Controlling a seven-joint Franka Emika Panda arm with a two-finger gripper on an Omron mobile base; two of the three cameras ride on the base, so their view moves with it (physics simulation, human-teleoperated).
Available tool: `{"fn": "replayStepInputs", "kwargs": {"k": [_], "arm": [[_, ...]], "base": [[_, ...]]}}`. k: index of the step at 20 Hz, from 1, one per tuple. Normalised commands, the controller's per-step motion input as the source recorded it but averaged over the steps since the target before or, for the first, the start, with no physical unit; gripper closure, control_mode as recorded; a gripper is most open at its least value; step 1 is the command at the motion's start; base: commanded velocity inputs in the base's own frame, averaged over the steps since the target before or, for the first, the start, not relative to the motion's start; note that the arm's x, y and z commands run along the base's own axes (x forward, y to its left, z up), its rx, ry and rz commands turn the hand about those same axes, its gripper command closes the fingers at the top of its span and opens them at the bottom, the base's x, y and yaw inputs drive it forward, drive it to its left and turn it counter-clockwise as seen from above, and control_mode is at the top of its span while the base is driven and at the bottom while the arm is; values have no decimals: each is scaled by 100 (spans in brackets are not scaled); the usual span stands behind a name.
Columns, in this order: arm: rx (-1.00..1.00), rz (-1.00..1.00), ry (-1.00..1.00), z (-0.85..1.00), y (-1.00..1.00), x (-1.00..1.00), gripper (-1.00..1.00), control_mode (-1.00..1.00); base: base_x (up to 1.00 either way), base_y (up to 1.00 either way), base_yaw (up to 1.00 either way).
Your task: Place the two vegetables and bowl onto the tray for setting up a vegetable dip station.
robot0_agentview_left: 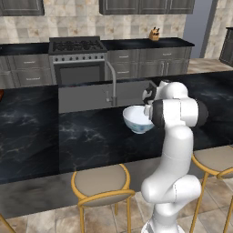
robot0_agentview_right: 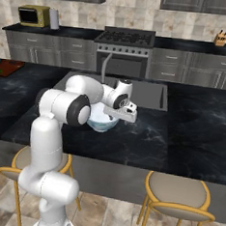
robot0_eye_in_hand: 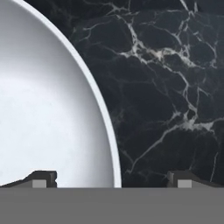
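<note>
Dark marble counter (robot0_agentview_left: 91,136) in a grey-cabinet kitchen, with a sink (robot0_agentview_right: 150,96) and stove (robot0_agentview_left: 77,48) beyond it. The arm has its end effector (robot0_eye_in_hand: 111,179) spread wide and holding nothing, hanging right over the rim of the bowl (robot0_eye_in_hand: 39,109). In the hand view one tip sits over the white inside and the other over bare counter outside, so the rim runs between them. That looks like the setup for pinching the wall, which makes sense, since the bowl is too wide to grab whole.

The tray (robot0_agentview_right: 7,67) is well away from the end effector, at the far left end of the counter in the right base view, with small orange and green bits on it that are probably the vegetables, though they're too tiny to be sure. So the bowl seems to be the piece left to move.

No readable writing or brands anywhere; the microwave (robot0_agentview_right: 30,14) is blank at this size.
</note>
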Motion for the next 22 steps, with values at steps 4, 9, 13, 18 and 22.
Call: {"fn": "replayStepInputs", "kwargs": {"k": [4,9,13,18,22], "arm": [[0,0,0,0,0,0,-100,-100],[0,0,0,0,0,0,-100,-100],[0,0,0,0,0,0,100,-100],[0,0,-1,0,0,4,100,-100],[0,-1,-4,18,-3,0,100,-100]], "base": [[0,0,0],[0,0,0],[0,0,0],[0,0,0],[0,0,0]]}}
